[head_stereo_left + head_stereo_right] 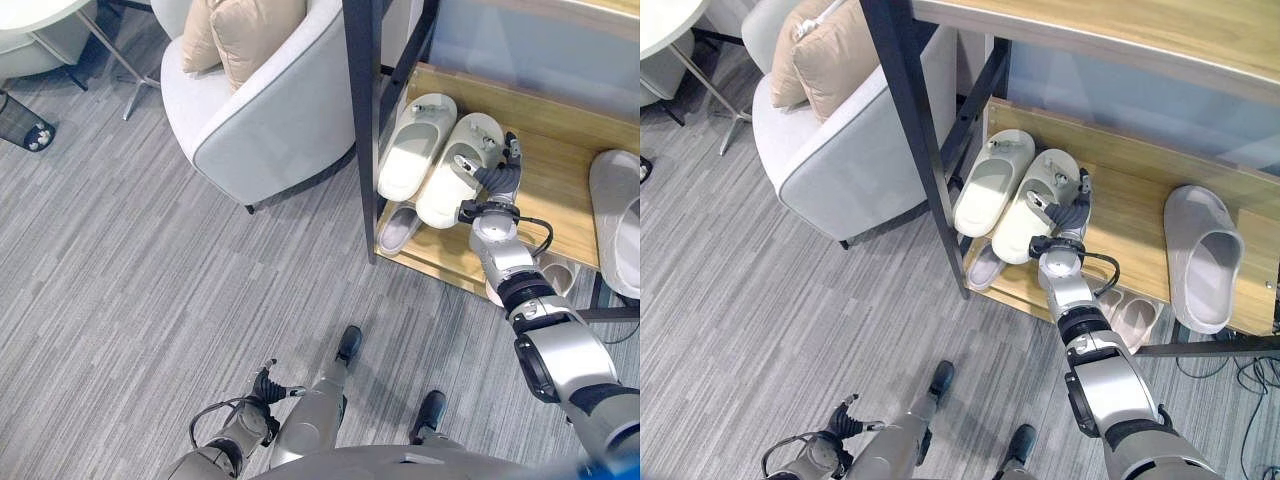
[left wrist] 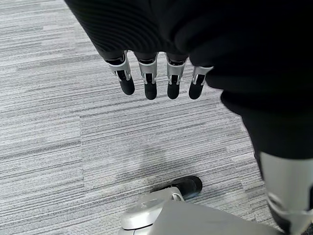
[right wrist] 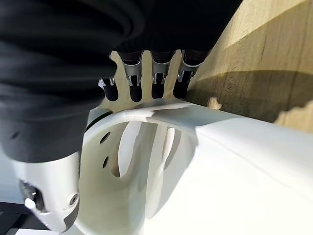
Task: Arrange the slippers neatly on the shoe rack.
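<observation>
Two cream slippers lie side by side on the shoe rack's wooden middle shelf (image 1: 548, 190): one (image 1: 412, 145) to the left, the other (image 1: 458, 168) to its right. My right hand (image 1: 497, 182) is at the right slipper's toe end. Its straight fingers (image 3: 156, 83) reach past the slipper's rim (image 3: 161, 110) over the wood, with the thumb (image 3: 49, 205) apart on the near side; the hand is open. My left hand (image 1: 268, 386) hangs low over the carpet, its fingers (image 2: 149, 81) straight and holding nothing.
A large grey slipper (image 1: 1202, 255) lies at the shelf's right end. More slippers (image 1: 1128, 318) and a greyish one (image 1: 400, 228) sit on the lower shelf. The rack's dark post (image 1: 362, 120) stands left of the pair. A grey armchair (image 1: 270, 115) with cushions is close by.
</observation>
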Motion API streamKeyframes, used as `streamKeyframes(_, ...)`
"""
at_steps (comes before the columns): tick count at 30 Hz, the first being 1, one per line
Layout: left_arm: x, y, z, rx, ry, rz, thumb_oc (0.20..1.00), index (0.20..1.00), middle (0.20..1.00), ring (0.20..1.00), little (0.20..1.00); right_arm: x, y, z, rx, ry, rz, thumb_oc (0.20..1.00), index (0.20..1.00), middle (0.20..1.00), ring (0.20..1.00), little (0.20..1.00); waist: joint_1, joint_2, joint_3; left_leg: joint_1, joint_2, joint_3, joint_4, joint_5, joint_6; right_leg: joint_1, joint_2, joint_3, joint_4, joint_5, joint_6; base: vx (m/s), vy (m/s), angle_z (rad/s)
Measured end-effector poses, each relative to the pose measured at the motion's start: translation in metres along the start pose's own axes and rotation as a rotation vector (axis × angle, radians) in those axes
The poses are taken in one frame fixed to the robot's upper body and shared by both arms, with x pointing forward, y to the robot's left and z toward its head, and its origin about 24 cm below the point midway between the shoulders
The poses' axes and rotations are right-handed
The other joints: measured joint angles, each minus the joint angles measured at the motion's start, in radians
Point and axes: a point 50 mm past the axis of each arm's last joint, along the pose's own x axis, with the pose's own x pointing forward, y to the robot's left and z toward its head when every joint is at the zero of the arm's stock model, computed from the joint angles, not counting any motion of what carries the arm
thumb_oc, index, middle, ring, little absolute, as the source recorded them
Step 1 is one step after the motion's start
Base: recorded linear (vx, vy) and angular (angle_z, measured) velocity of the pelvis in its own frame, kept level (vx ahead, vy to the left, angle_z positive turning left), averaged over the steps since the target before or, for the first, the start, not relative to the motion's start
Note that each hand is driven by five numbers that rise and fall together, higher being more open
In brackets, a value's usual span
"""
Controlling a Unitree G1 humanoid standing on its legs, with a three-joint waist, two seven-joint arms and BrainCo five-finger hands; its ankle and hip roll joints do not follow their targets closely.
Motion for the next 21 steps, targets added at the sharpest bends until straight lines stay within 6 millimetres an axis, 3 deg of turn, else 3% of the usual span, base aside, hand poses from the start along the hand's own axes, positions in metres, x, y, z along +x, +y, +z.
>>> streamKeyframes(9, -0.005, -0.006, -0.011, 0.0, 0.029, -0.012, 1.0, 1.0, 1.0, 1.0, 1.0, 0.002, -0.009, -0.012, -0.032, 0.048, -0.027, 1.0, 1.0, 1.0, 1.0, 1.0, 0.006, 0.012, -0.036, 0.0, -0.013, -0.002, 0.0, 0.0, 0.0, 0.003, -0.013, -0.005, 0.0, -0.001, 0.003, 0.01, 0.001, 0.02)
streamKeyframes(14, -0.006, -0.007, -0.013, 0.002, 0.035, -0.016, 1.0, 1.0, 1.0, 1.0, 1.0, 0.011, -0.039, -0.021, -0.106, 0.08, -0.085, 1.0, 1.0, 1.0, 1.0, 1.0, 0.025, 0.008, -0.05, -0.003, -0.013, -0.005, 0.0, 0.0, 0.0, 0.002, -0.012, -0.007, 0.0, -0.001, 0.004, 0.0, 0.0, 0.0)
streamKeyframes(21, -0.006, -0.005, -0.015, 0.006, 0.036, -0.013, 1.0, 1.0, 1.0, 1.0, 1.0, 0.019, -0.041, -0.011, -0.134, 0.057, -0.071, 1.0, 1.0, 1.0, 1.0, 1.0, 0.024, -0.005, -0.048, -0.009, -0.015, -0.012, 0.0, 0.001, 0.0, 0.001, -0.012, -0.016, 0.0, -0.002, 0.005, 0.0, -0.005, 0.03)
